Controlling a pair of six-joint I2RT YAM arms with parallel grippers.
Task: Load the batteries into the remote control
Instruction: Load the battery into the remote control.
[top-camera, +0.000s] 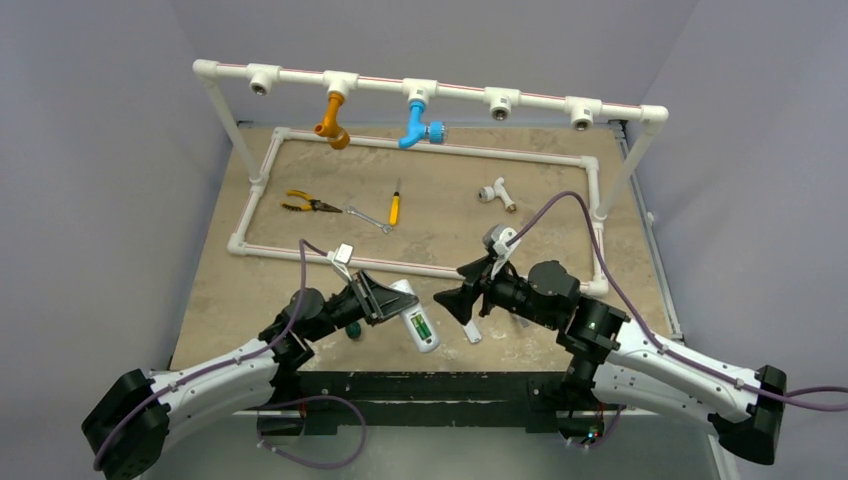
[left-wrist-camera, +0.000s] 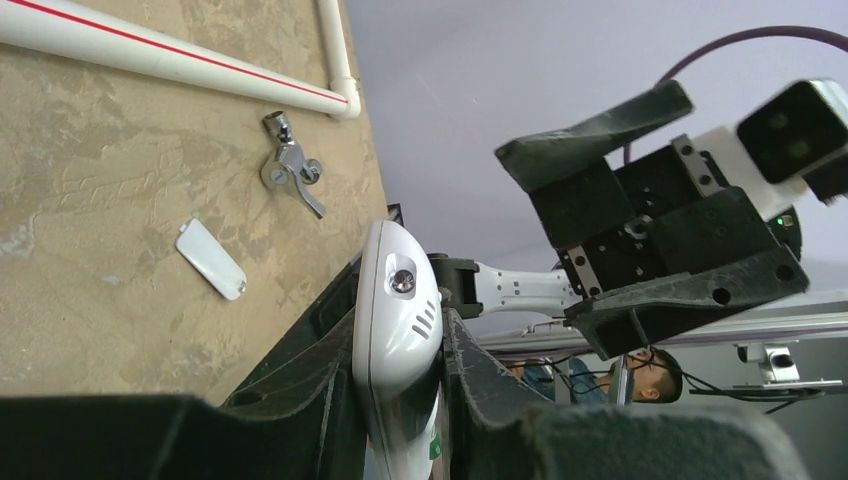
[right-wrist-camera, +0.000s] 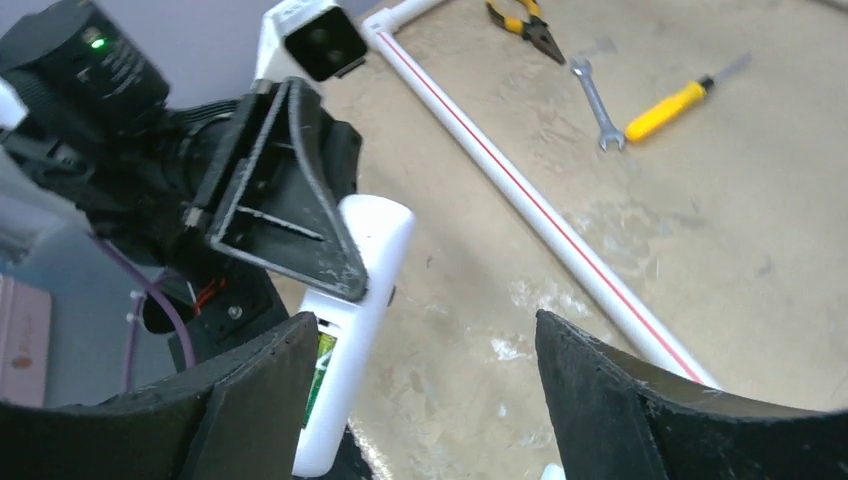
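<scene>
My left gripper (top-camera: 392, 300) is shut on the white remote control (top-camera: 415, 315) and holds it tilted above the table's front. In the left wrist view the remote (left-wrist-camera: 398, 310) sits clamped between the two fingers. A green battery (top-camera: 421, 326) shows in the remote's recess; it also shows in the right wrist view (right-wrist-camera: 321, 362). I cannot tell how many batteries are in it. My right gripper (top-camera: 462, 300) is open and empty just right of the remote, its jaws (right-wrist-camera: 425, 350) wide apart beside the remote (right-wrist-camera: 360, 300). The small white cover plate (top-camera: 472, 331) lies on the table.
A white pipe frame (top-camera: 420, 268) lies on the table with a rail above carrying an orange tap (top-camera: 335, 122) and a blue tap (top-camera: 418, 124). Inside it lie pliers (top-camera: 303, 204), a wrench (top-camera: 368, 218), a yellow screwdriver (top-camera: 394, 208) and a tee fitting (top-camera: 496, 192).
</scene>
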